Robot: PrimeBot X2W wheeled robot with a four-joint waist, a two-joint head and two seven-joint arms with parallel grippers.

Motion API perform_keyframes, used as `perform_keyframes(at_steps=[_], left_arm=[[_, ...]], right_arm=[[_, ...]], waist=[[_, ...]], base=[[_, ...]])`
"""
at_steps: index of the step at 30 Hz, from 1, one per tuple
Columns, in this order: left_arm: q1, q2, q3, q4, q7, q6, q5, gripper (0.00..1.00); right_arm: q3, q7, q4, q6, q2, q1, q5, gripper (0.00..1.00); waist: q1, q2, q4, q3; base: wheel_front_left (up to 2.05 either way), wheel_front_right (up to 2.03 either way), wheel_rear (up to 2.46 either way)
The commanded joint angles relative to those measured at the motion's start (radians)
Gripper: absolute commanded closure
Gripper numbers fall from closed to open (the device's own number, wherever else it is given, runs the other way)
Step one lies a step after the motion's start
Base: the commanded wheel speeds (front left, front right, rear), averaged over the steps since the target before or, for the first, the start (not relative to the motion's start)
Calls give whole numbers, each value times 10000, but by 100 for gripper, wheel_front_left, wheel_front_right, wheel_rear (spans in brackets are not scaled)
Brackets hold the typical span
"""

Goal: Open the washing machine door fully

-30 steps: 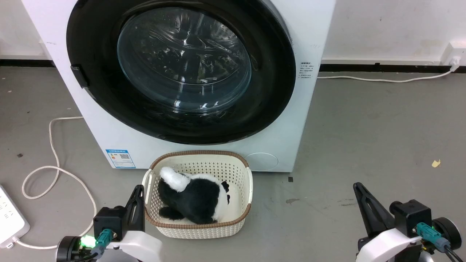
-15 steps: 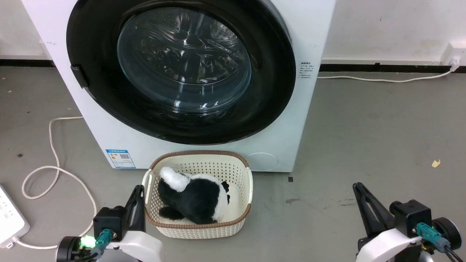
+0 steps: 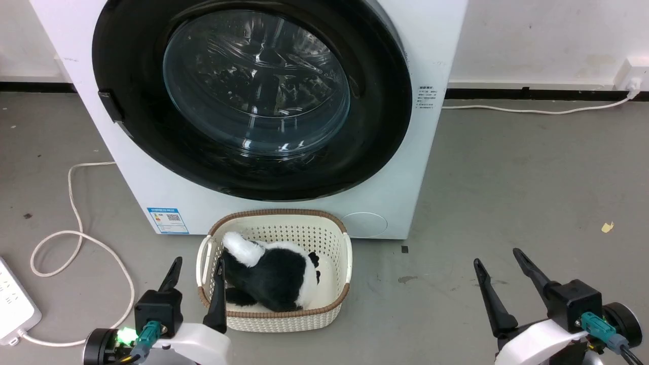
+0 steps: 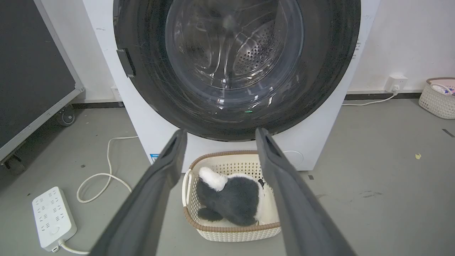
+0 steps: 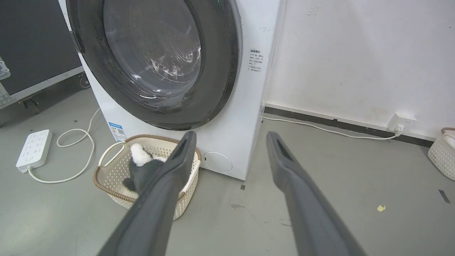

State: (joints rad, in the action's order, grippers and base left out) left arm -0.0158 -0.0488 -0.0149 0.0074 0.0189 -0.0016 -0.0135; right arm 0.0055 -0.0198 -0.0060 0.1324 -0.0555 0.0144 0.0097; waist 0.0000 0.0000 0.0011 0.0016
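The washing machine (image 3: 152,187) stands white and large before me. Its round glossy black door (image 3: 375,101) with the bulging glass window lies flat against the front, a small dark latch tab (image 3: 110,105) on its left rim. Through the glass the perforated drum (image 4: 254,53) shows. My left gripper (image 3: 199,262) is open low at the left, fingers on either side of the basket's left rim. My right gripper (image 3: 497,257) is open over bare floor at the lower right. Both hold nothing and are well short of the door (image 4: 320,71) (image 5: 220,53). The wrist views show the spread fingers of the left gripper (image 4: 221,131) and right gripper (image 5: 231,134).
A cream basket (image 3: 332,223) holding a black and white plush toy (image 3: 274,274) sits on the floor right below the door. A white cable (image 3: 76,238) and power strip (image 4: 53,217) lie at the left. A wheeled dark panel (image 4: 32,71) stands left. Another basket (image 4: 439,97) is far right.
Both grippers have gone from shut to open, their fingers now spread apart. The door and the basket have not moved.
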Motion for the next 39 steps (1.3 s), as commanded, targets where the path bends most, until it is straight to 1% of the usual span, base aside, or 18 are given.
perform_keyframes(at_steps=[1, 16, 19, 20, 22, 32, 33, 34, 35, 39], left_arm=[[-10, -2, -15, 29, 95, 69, -55, 0], [108, -3, -220, 7, 408, 171, -155, 0], [162, -4, -259, -16, 471, 199, -186, 0], [222, -4, -304, -41, 534, 229, -220, 0], [271, -4, -339, -53, 575, 246, -241, 0], [508, -5, -506, -106, 763, 344, -351, 0], [567, -5, -543, -114, 805, 369, -380, 0], [567, -5, -543, -114, 805, 369, -380, 0], [611, -6, -578, -122, 847, 394, -410, 0], [682, -6, -644, -129, 909, 423, -452, 0]], right_arm=[[11, -96, -55, -2, 6, 84, 37, 0], [13, -407, -232, -4, -98, -8, 88, 0], [14, -470, -265, -4, -204, -138, 153, 0], [30, -530, -273, -5, -358, -318, 248, 0], [44, -541, -272, -5, -468, -472, 335, 0], [57, -409, -348, -6, -983, -1276, 867, 0], [18, -344, -349, -6, -1056, -1498, 1069, 60], [18, -344, -349, -6, -1056, -1498, 1069, 60], [-36, -295, -344, -7, -1119, -1749, 1269, 100], [-88, -210, -328, -7, -1236, -2175, 1546, 100]], waist=[[0, 0, 4, 7], [0, 0, 152, 300], [0, 0, 203, 415], [0, 0, 250, 548], [0, 0, 284, 639], [0, 0, 465, 1062], [0, 0, 514, 1166], [0, 0, 514, 1166], [0, 0, 563, 1260], [0, 0, 649, 1415]], base=[[0, 0, 0], [0, 0, 0], [0, 0, 0], [0, 0, 0], [0, 0, 0], [0, 0, 0], [0, 0, 0], [0, 0, 0], [0, 0, 0], [0, 0, 0]])
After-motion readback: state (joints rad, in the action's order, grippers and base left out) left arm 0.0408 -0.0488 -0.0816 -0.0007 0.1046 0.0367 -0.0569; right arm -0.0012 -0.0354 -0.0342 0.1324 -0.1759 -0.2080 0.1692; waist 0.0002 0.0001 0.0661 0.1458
